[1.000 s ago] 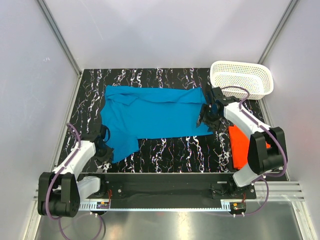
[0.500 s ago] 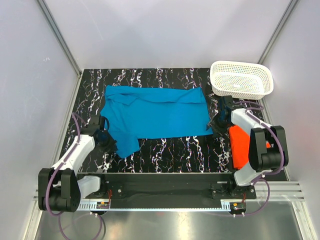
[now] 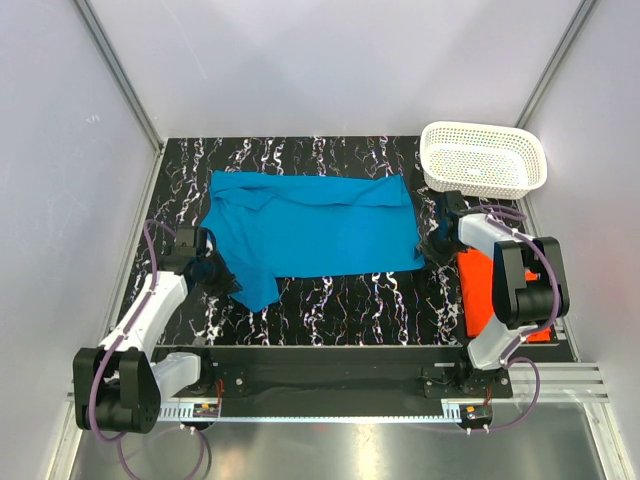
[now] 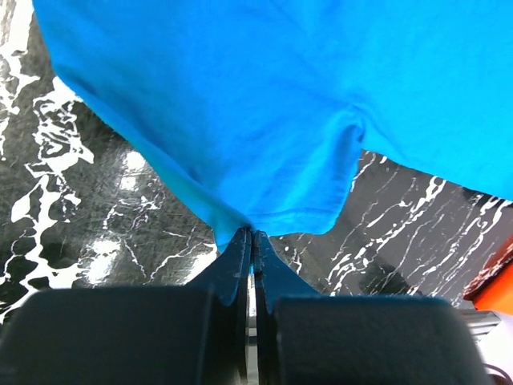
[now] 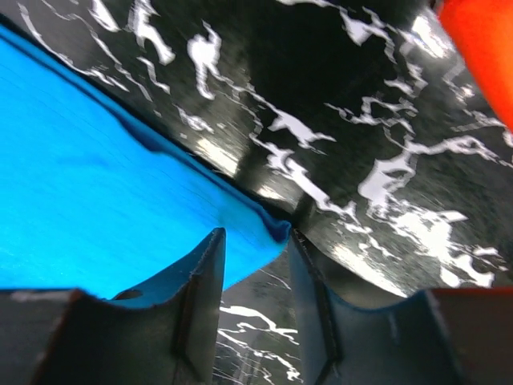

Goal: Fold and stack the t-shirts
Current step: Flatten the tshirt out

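Observation:
The bright blue t-shirt (image 3: 310,225) lies spread across the black marbled table. My left gripper (image 3: 212,272) is shut on the shirt's near left sleeve, the cloth (image 4: 264,120) bunched between its tips (image 4: 253,234). My right gripper (image 3: 437,243) is open at the shirt's near right corner; that corner (image 5: 272,228) sits between its fingers (image 5: 204,265). The orange-red t-shirt (image 3: 490,290) lies folded at the right edge and shows as a sliver in the right wrist view (image 5: 481,40).
A white perforated basket (image 3: 484,158) stands at the back right corner. Grey walls close in the table on the left, back and right. The arm bases sit on the black rail (image 3: 320,365) at the near edge.
My left gripper has carried the sleeve rightward and away from the near edge, folding it inward. My right gripper has moved right off the shirt to its near right corner.

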Robot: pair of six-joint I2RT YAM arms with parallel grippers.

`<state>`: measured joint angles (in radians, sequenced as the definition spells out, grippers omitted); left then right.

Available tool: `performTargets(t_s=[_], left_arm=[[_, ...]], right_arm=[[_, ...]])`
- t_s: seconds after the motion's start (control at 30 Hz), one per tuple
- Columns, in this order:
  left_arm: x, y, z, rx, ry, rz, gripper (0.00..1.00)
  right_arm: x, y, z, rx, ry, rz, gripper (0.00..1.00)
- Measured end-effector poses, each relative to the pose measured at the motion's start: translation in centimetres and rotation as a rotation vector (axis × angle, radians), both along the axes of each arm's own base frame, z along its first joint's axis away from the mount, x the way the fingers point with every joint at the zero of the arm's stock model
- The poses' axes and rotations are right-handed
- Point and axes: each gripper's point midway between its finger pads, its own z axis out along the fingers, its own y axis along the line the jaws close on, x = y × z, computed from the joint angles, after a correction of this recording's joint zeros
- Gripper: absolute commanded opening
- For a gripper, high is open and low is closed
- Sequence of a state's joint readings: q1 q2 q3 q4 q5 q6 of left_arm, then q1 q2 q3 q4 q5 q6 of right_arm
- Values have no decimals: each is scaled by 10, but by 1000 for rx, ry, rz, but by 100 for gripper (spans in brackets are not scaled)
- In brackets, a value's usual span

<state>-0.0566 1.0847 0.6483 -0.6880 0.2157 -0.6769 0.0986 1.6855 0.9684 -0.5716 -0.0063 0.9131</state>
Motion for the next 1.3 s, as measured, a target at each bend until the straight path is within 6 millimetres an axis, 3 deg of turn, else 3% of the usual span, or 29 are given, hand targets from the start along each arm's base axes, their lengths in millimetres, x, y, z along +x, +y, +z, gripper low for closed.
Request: performTargets(t_s=[0.23, 0.4, 0.57, 0.7, 0.8, 0.9, 1.03, 1.17, 1.3], left_arm=[[2, -2, 5, -10, -16, -4, 0], [4, -2, 12, -13, -48, 0, 0], [13, -3, 30, -20, -109, 6, 0], [29, -3, 62, -22, -191, 7, 0], [55, -2, 113, -7, -323, -2, 0], [87, 2, 174, 28, -481, -15, 0], [139, 9, 272, 114, -710, -51, 0], [188, 15, 375, 208, -951, -77, 0], [208, 18, 470, 277, -1191, -77, 0]], right_arm=[[11, 2, -1, 8, -17, -4, 32], [14, 3, -3, 16, -20, 0, 1], [15, 6, -2, 28, -22, 19, 0], [17, 6, 3, 26, -30, 51, 0], [34, 7, 22, 22, -80, 74, 0], [72, 11, 61, 23, -199, 89, 0], [138, 17, 149, 32, -446, 96, 0], [191, 22, 239, 40, -675, 100, 0], [216, 24, 317, 47, -864, 99, 0]])
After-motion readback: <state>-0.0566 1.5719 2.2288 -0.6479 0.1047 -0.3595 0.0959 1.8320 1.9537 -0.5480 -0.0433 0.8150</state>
